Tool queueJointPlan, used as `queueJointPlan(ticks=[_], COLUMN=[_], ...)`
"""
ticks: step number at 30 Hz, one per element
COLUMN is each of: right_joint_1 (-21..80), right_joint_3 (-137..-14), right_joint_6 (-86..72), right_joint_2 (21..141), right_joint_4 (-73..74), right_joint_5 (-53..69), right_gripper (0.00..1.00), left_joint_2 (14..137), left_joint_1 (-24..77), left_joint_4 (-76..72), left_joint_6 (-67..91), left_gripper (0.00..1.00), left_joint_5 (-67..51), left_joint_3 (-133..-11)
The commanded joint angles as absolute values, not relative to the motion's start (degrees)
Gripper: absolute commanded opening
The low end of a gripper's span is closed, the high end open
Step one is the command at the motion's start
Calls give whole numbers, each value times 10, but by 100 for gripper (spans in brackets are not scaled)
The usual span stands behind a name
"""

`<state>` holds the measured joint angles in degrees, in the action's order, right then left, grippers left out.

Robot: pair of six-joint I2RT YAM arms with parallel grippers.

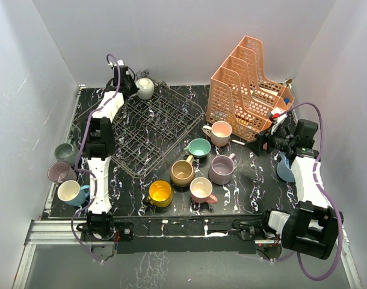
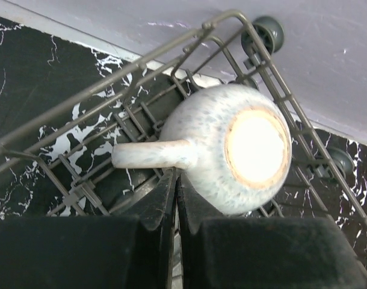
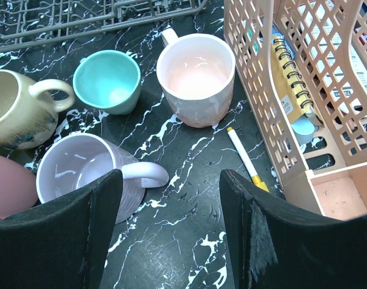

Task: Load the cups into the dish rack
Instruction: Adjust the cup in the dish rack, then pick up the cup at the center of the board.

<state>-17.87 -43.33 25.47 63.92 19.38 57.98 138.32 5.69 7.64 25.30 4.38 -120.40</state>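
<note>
A cream speckled cup (image 2: 231, 153) sits bottom-up in the far left corner of the dish rack (image 1: 153, 129). My left gripper (image 2: 176, 174) is shut, its tips just under the cup's handle (image 2: 153, 155) with nothing between them. My right gripper (image 3: 170, 174) hangs open over bare table, between a lilac cup (image 3: 75, 174) and a pen (image 3: 243, 155). A pink cup (image 3: 195, 78), a teal cup (image 3: 106, 80) and a tan cup (image 3: 15, 108) stand beyond it. In the top view a second pink cup (image 1: 201, 189) and a yellow cup (image 1: 160, 194) stand nearer the front.
An orange perforated organizer (image 1: 246, 90) stands at the back right, close to my right gripper. Three cups (image 1: 65, 152) line the table's left edge beside the left arm. A blue cup (image 1: 284, 168) sits against the right arm. White walls enclose the table.
</note>
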Motion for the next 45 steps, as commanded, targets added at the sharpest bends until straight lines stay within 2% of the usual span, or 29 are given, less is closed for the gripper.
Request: queueJointPlan(ticks=[1, 8, 13, 16, 20, 26, 34, 40, 45], right_joint_1=[-185, -186, -186, -186, -188, -192, -198, -203, -202], right_joint_3=[-435, -435, -434, -434, -433, -431, -422, -423, -477], right_joint_6=[265, 265, 266, 268, 271, 281, 297, 312, 419], right_joint_2=[640, 641, 641, 639, 636, 626, 608, 602, 609], right_joint_4=[178, 179, 180, 181, 184, 188, 192, 203, 336], right_joint_5=[584, 586, 594, 597, 603, 620, 665, 712, 702], right_gripper=[68, 68, 68, 68, 68, 68, 68, 68, 69], left_joint_2=[1405, 1393, 1329, 1274, 1177, 995, 725, 548, 456], left_joint_1=[54, 54, 54, 54, 53, 51, 42, 39, 38], left_joint_4=[76, 67, 27, -4, -65, -169, -176, -107, -64], left_joint_6=[249, 245, 244, 247, 245, 239, 285, 360, 425], left_gripper=[0, 1, 13, 24, 41, 61, 88, 97, 97], left_joint_5=[46, 38, 54, 53, 23, -33, -106, -164, -203], left_joint_3=[-1256, -1260, -1196, -1137, -1014, -794, -558, -464, -413])
